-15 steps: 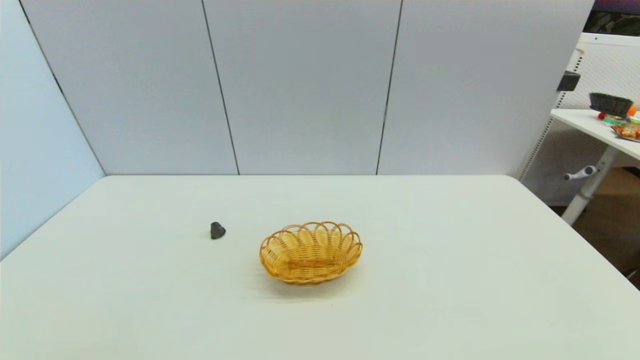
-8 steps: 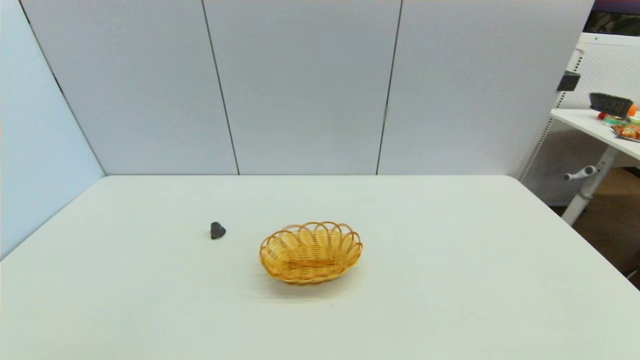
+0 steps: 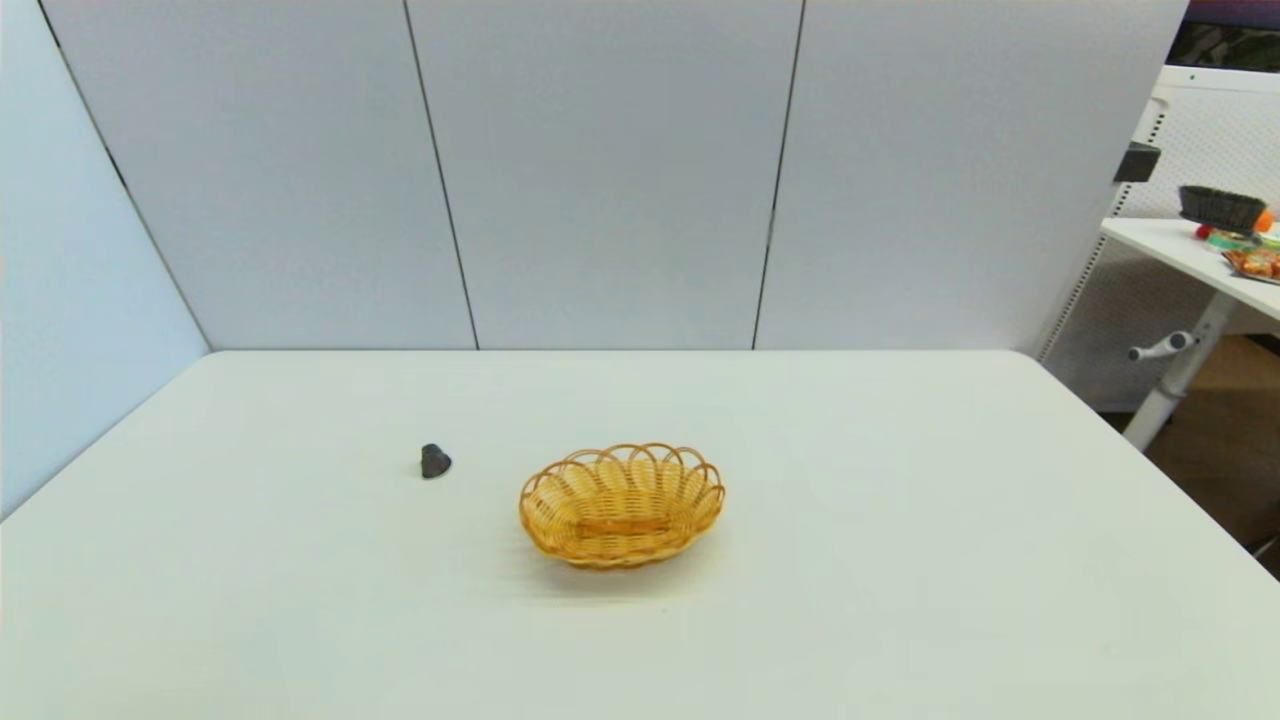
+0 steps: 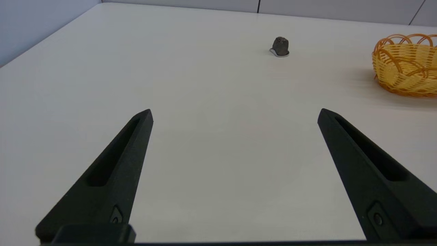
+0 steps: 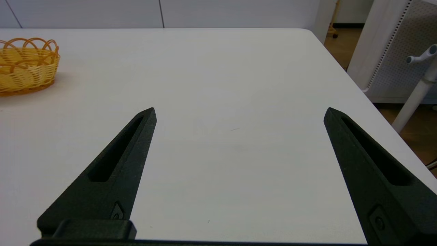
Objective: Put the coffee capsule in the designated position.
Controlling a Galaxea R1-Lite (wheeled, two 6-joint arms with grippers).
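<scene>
White table [image 3: 900,560]: a matte top filling the lower half of the head view, its far edge running straight along the foot of the wall and its far right corner rounded.
Open room: bare tabletop lies on every side of the two things on it; the widest stretches are the right half and the whole near strip of the head view.
Coffee capsule [image 3: 435,461]: dark grey-black, left of centre in the head view, resting on the table with its pale flat face down, as the left wrist view [image 4: 280,46] shows by a thin light rim at its base.
Wicker basket [image 3: 621,504]: orange-yellow, oval, with a looped rim, near the centre of the head view; it sits just right of the capsule with a gap of bare table between them.
Left gripper [image 4: 235,114]: low over the near left part of the table, jaws spread wide with nothing between them; the capsule lies well ahead of the fingertips.
Right gripper [image 5: 240,112]: low over the near right part of the table, jaws likewise spread wide and holding nothing; the basket shows at the left edge of its view.
Wall panels [image 3: 600,170]: pale grey, split by thin dark seams, closing the back and the left side.
Side table [image 3: 1190,250]: white, at the right edge of the head view, beyond the table's right rim, with small items on it too small to name.
</scene>
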